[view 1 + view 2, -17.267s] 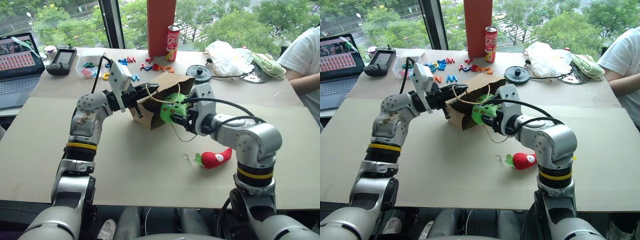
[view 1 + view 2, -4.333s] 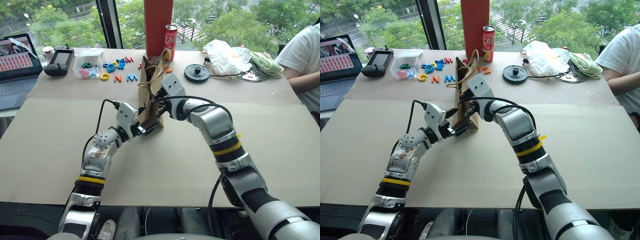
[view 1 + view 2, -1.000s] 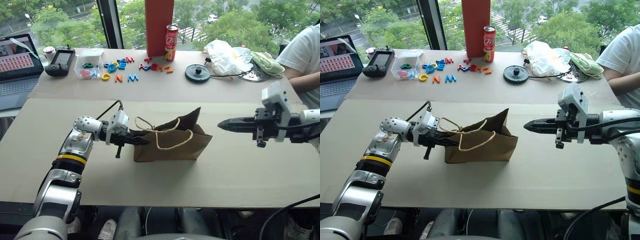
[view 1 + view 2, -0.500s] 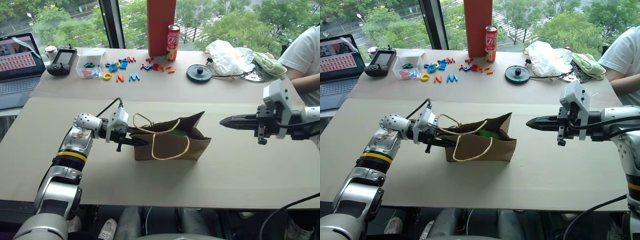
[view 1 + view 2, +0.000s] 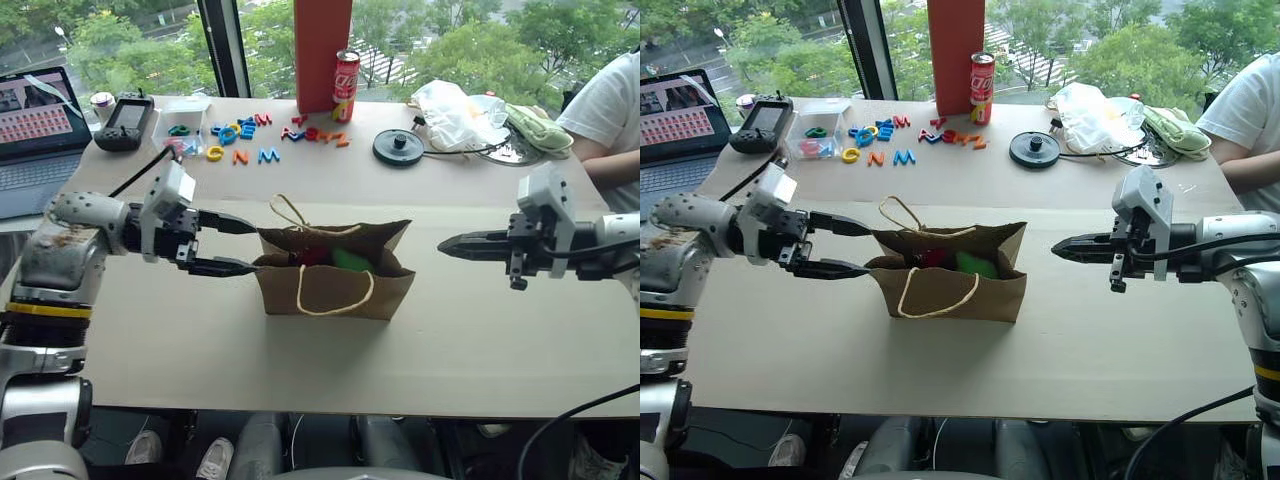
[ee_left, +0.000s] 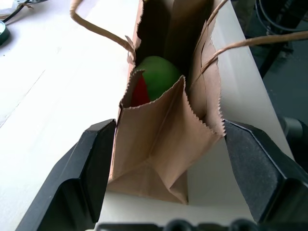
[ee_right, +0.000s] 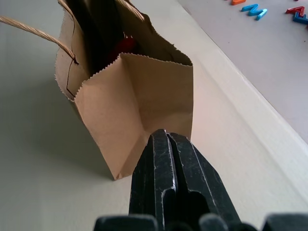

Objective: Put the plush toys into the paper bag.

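The brown paper bag (image 5: 335, 285) stands upright in the middle of the beige table, mouth open and twine handles loose. Inside it lie the plush toys: the green one (image 5: 350, 260) next to the red one (image 5: 312, 255), also seen in the left wrist view as green (image 6: 156, 77) and red (image 6: 140, 91). My left gripper (image 5: 245, 246) is open at the bag's left end, its fingers (image 6: 86, 173) on either side of that end without pressing it. My right gripper (image 5: 447, 243) hovers to the right of the bag, shut and empty, pointing at it (image 7: 161, 139).
Along the far edge stand a red pillar (image 5: 322, 50), a cola can (image 5: 345, 85), coloured plastic letters (image 5: 240, 130), a clear box (image 5: 180, 125), a controller (image 5: 122, 120), a laptop (image 5: 35, 130), a black disc (image 5: 398, 146) and a white plastic bag (image 5: 455, 115). A person's arm (image 5: 610, 110) rests at the far right.
My left gripper has opened, let go of the bag's end, and moved down and to the left. The bag now stands upright. The right gripper has moved up and to the right, and shut.
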